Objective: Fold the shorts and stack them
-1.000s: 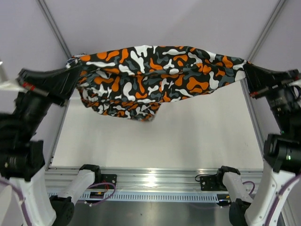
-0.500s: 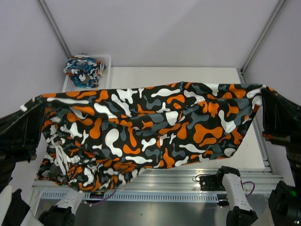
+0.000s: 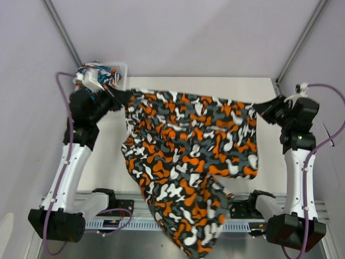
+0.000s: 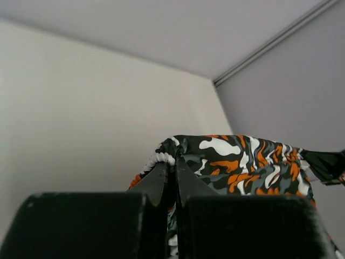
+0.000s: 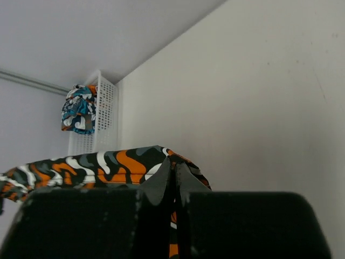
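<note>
The camouflage shorts point(image 3: 188, 145), orange, black, grey and white, stretch between both grippers over the table. Their far edge is taut, and one end trails past the near rail. My left gripper point(image 3: 124, 97) is shut on the far left corner, beside the white drawstring point(image 4: 159, 158). My right gripper point(image 3: 259, 108) is shut on the far right corner. The left wrist view shows my left gripper point(image 4: 173, 165) pinching cloth point(image 4: 242, 162). The right wrist view shows my right gripper point(image 5: 173, 168) pinching the fabric point(image 5: 108, 162) too. The blue-teal cartoon shorts point(image 3: 97, 75) lie bunched in the basket.
A white mesh basket point(image 3: 119, 69) stands at the table's far left corner, also in the right wrist view as the basket point(image 5: 105, 121). Grey walls and frame posts close in the sides. The metal rail point(image 3: 135, 202) runs along the near edge with the arm bases.
Both arms have swung down and forward from high near the camera. The camouflage shorts, hanging in the air before, now drape over the table and trail past the near rail.
</note>
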Robot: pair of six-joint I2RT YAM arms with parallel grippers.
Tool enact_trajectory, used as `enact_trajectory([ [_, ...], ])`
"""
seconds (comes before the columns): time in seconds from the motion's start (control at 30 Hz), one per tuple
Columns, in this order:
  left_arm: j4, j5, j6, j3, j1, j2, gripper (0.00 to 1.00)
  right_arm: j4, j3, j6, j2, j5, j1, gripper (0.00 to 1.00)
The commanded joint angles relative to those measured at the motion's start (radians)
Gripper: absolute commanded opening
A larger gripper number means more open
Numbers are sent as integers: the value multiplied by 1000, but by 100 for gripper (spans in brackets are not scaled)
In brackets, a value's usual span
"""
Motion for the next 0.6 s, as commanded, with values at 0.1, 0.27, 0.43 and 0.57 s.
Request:
enact_trajectory([
  [0.1,446,-59,-58,-375,8,0,0,315,-295,75,-129,50,-9,0],
  [0.27,670,-80,-94,-436,3,146,0,517,-411,80,22,73,15,0],
  [0.43,741,-84,-93,-342,-6,336,0,656,-398,75,176,115,38,0],
  [0.57,765,-74,-91,-229,-9,471,0,741,-354,75,312,132,43,0],
])
